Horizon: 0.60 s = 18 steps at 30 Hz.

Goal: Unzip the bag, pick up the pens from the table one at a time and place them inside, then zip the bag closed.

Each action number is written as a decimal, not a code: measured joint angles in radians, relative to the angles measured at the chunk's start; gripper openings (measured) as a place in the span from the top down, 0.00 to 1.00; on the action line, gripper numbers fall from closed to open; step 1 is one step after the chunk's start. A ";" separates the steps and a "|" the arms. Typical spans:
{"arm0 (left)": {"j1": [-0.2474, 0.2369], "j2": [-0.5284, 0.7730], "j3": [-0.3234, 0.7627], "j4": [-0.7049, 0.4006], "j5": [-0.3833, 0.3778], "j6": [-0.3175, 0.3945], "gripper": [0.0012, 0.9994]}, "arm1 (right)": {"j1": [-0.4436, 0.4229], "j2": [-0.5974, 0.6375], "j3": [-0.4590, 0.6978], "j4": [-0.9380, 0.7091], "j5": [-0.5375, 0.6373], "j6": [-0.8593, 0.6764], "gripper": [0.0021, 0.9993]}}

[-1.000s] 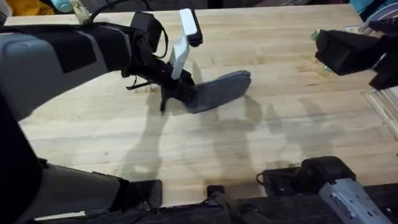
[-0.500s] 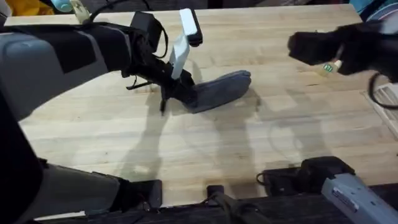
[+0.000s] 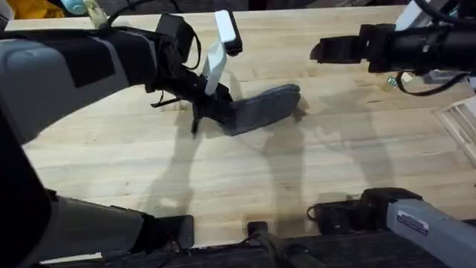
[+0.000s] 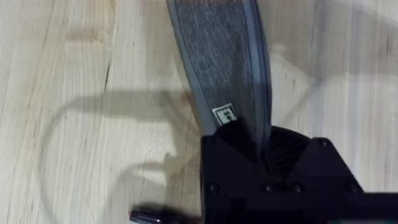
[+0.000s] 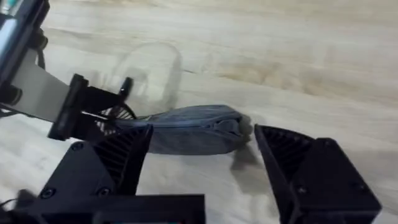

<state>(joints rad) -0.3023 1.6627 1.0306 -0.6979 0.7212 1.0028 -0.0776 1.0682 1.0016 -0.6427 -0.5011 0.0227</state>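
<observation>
Trouble here looks like it'd come from the handoff between the two arms. Left end effector (image 3: pixel 216 108) is clamped down on one end of the grey pencil pouch (image 3: pixel 260 106), pinning it near the middle of the surface (image 3: pixel 245 186); from its wrist view the pouch (image 4: pixel 224 62) runs straight out from the fingers, zipper edge along one side. Right end effector (image 5: pixel 202 155) hangs above the pouch's free end with its fingers spread wide and nothing in them, the zipper end of the pouch (image 5: pixel 186 127) sitting just between and beyond them.

My guess is it's lining up to grab the zipper pull. Risky bit: that pull is tiny and I can't really make it out, so the fingers could close on fabric instead and just drag the whole pouch. If the left grip is only on the felt edge, a hard tug might slip it free or twist the pouch over. Also no pen anywhere that I can spot.
</observation>
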 joint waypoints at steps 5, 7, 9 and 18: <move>0.000 0.000 0.000 0.000 0.000 0.000 0.96 | -0.106 0.103 0.000 0.001 -0.148 0.001 0.00; 0.000 0.000 0.000 0.000 0.000 0.000 0.96 | -0.124 0.131 0.000 0.002 -0.186 -0.001 0.00; 0.000 0.000 0.000 0.000 0.000 0.000 0.96 | -0.132 0.159 0.000 0.001 -0.223 -0.013 0.00; 0.000 0.000 0.000 0.000 0.000 0.000 0.96 | -0.136 0.306 0.000 -0.002 -0.279 -0.031 0.00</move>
<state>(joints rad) -0.3023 1.6625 1.0306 -0.6979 0.7212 1.0031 -0.2134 1.3738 1.0016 -0.6444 -0.7799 -0.0078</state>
